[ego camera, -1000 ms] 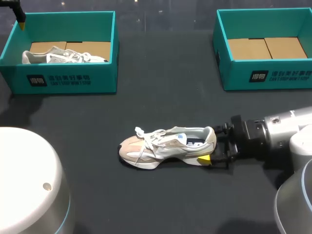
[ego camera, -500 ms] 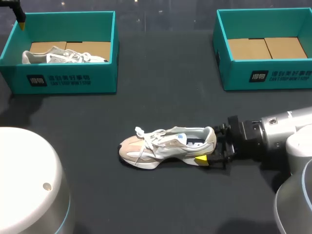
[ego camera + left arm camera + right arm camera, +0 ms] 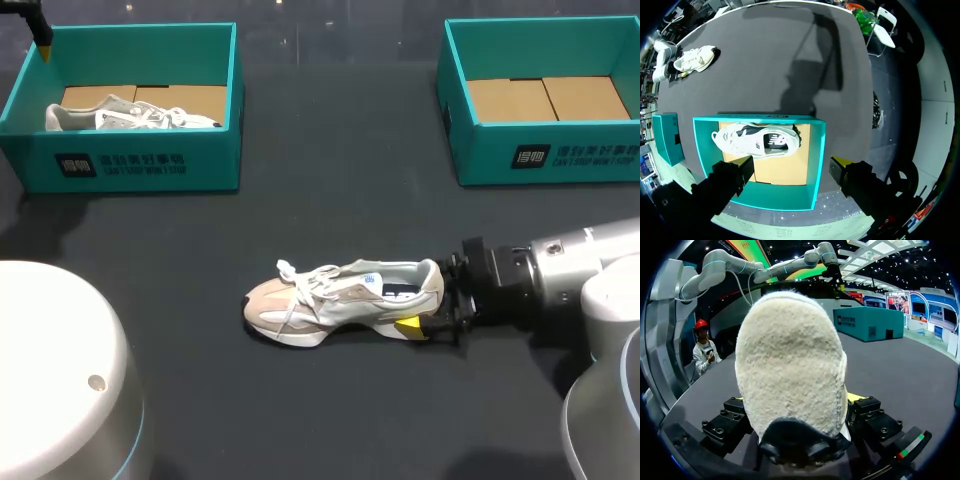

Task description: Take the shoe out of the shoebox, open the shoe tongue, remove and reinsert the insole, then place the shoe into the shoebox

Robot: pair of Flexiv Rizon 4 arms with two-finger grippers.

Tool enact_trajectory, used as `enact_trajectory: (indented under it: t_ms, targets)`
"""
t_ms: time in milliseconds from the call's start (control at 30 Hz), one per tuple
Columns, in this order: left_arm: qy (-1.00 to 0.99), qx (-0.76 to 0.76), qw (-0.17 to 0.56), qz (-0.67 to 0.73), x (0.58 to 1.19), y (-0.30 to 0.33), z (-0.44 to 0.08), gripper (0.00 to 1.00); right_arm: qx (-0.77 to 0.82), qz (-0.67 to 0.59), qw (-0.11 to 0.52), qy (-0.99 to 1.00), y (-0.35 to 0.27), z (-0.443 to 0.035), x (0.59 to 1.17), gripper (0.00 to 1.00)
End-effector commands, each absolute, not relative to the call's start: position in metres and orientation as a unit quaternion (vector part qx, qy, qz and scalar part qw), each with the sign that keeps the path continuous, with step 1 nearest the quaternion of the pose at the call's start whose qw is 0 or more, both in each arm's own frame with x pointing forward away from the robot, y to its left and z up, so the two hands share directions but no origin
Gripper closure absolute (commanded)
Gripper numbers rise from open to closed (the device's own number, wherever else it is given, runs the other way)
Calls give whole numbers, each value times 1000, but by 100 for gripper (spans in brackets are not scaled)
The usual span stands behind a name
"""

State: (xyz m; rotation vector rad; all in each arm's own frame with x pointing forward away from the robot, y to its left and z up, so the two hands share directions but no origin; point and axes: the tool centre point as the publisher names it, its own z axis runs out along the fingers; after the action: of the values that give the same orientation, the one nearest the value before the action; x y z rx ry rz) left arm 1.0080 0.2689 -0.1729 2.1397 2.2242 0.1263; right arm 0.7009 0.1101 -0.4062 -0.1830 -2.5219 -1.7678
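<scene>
At the far left stands a teal cardboard shoebox (image 3: 150,165) with a white lace-up sneaker (image 3: 130,115) standing on its sole inside. The left gripper (image 3: 790,162) hangs above this box. Its fingers are spread wide apart and they hold nothing.

In the middle of the black table (image 3: 330,200) lies the task's shoe, a beige and cream sneaker with white laces (image 3: 340,300). It stands on its sole with its toe toward the left, well apart from both boxes. The right gripper (image 3: 428,308) is at its heel, low over the table, and the heel sits inside it. I cannot tell whether it already clamps the heel from both sides.

At the far right is a second teal cardboard shoebox (image 3: 545,155), with only brown card on its floor.

I judge that the taking-out step is done and the tongue step is starting. Next, the right gripper needs a firm hold on the heel, and the left arm must come across to the laces and lift the tongue.
</scene>
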Motion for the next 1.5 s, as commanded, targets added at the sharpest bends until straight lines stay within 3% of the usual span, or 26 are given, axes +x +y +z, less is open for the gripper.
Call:
enact_trajectory:
  t_ms: [33, 867, 1167, 1333, 1500]
  targets:
    - [719, 693, 27, 42, 1007, 269, -173, 0, -56, -570, 30, -819, 114, -407, 701, 100]
    - [719, 693, 27, 42, 1007, 269, -173, 0, -45, -573, 34, -817, 115, -407, 701, 100]
    - [934, 346, 2, 93, 951, 215, -187, 0, -45, -573, 34, -817, 115, -407, 701, 100]
    - [981, 180, -48, 60, 943, 191, -193, 0, -45, -573, 34, -817, 115, -407, 701, 100]
    - [998, 43, -35, 23, 933, 169, -199, 0, -45, -573, 34, -817, 115, -407, 701, 100]
